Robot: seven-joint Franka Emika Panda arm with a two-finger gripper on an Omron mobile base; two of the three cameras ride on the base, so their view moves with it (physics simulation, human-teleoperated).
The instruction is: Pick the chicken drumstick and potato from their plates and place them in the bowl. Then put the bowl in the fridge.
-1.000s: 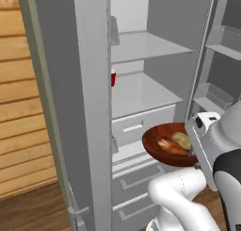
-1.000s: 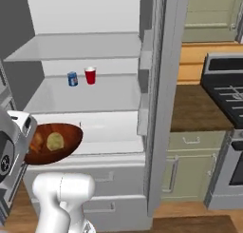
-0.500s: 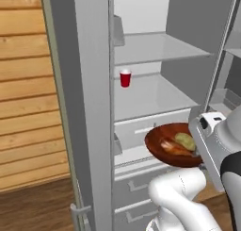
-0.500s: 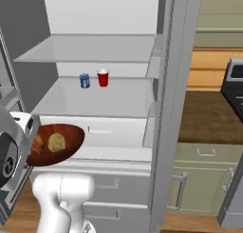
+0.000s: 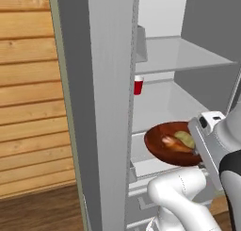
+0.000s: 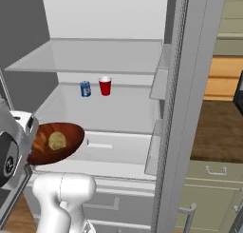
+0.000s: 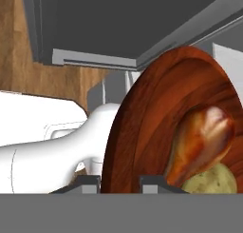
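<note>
Rendered frames, evenly and brightly lit, no visible lamp. Flat, soft shading throughout; edges crisp, no motion blur, no lens bending at the borders. Fridge [image 6: 118,113] interior brightest, back wall near white; side wall left of the upper shelf in darker grey shade. Faint soft shadow under that shelf. Fairly matte finish on the bowl [image 5: 162,147], no pale highlights along its rim in the hand view [image 7: 156,127]. Warm highlight on the chicken drumstick [image 7: 199,144] lying in the bowl. Open fridge door above the bowl in the hand view dull and dark.
</note>
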